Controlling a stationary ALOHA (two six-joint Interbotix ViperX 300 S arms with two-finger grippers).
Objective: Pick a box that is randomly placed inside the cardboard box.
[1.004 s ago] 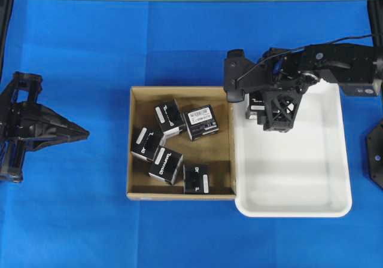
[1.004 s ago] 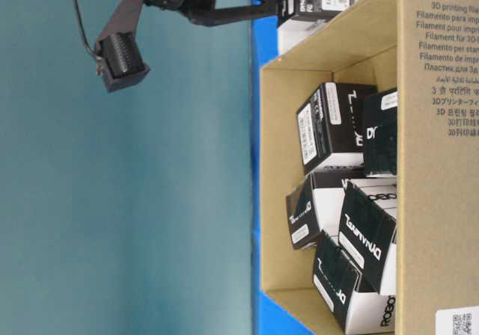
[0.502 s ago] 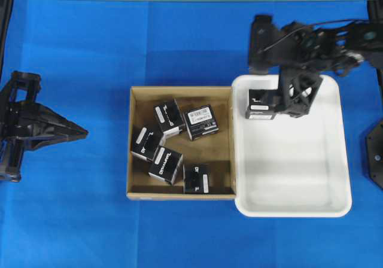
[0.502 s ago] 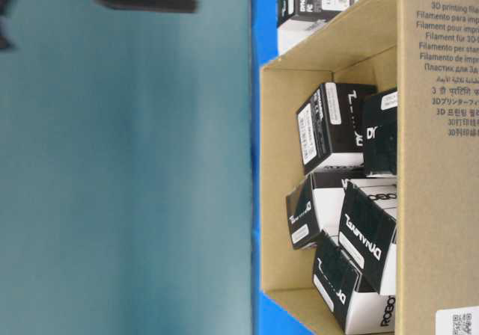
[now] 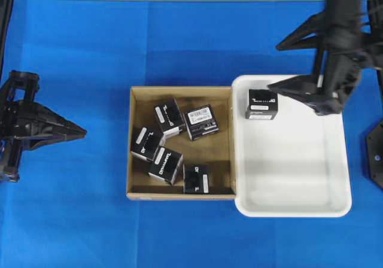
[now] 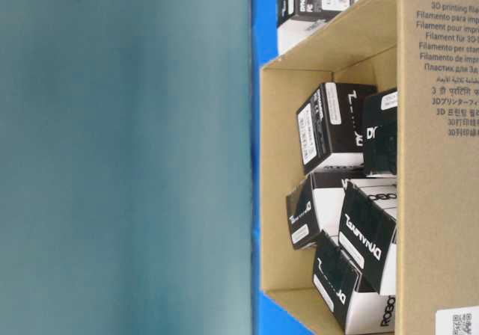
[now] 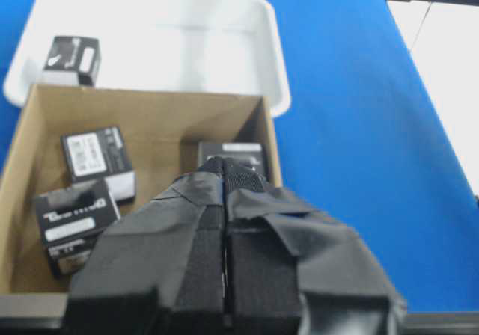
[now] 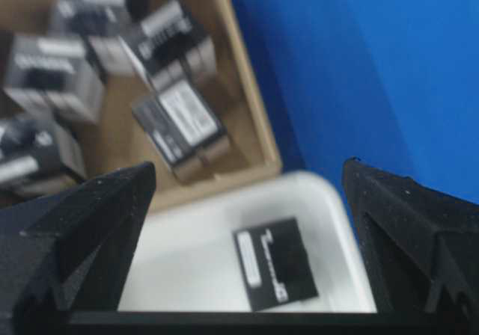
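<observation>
Black, with a white label strip, the box (image 5: 261,103) sits alone in the far-left corner of the white tray (image 5: 293,208), just beside the cardboard box (image 5: 179,194) where five like it lie jumbled. It looks light, stiff and sharp-edged, so two opposite flat faces seem the surest hold. Above the tray's far edge the right gripper (image 5: 323,70) hangs spread wide and empty; the left gripper (image 5: 75,131), pressed together, waits well apart.
</observation>
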